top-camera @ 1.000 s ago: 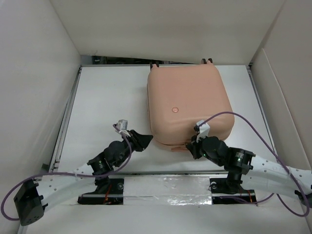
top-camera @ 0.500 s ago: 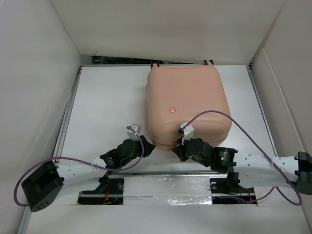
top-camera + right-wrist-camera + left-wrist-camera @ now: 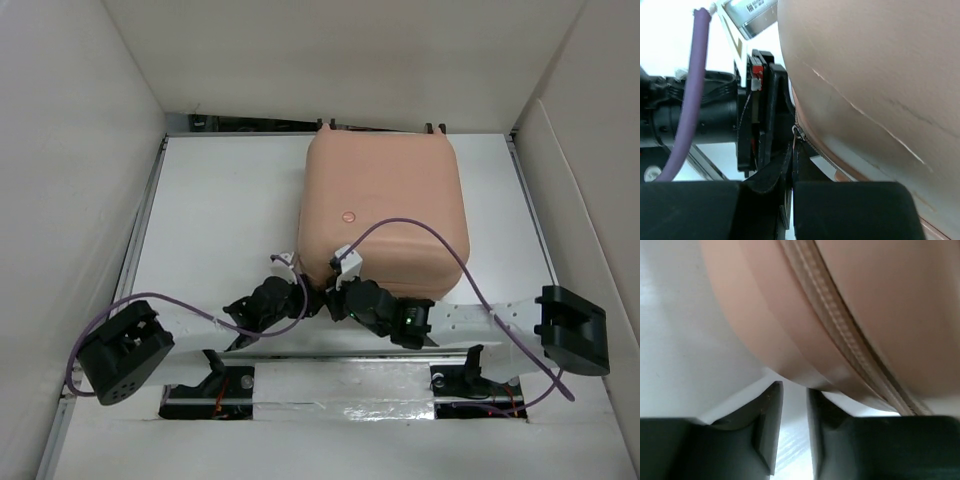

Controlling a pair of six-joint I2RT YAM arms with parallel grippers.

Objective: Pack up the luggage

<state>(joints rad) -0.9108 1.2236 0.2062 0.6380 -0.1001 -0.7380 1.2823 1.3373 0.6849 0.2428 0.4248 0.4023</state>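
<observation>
Both the left end effector (image 3: 306, 299) and the right end effector (image 3: 334, 298) are seen from above crowded at the near left corner of the closed luggage (image 3: 385, 210), right of centre on the tabletop (image 3: 215, 200). At the left wrist, that end effector (image 3: 792, 405) is barely parted, empty, below the zip (image 3: 838, 320). At the right wrist, the other (image 3: 792, 170) is pressed shut; any hold cannot be told. Collision could be caused by such crowding.

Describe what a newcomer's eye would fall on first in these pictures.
The closed peach-pink hard-shell suitcase dominates, lying flat right of centre on the white table. The left gripper and right gripper crowd together at its near-left corner.
</observation>
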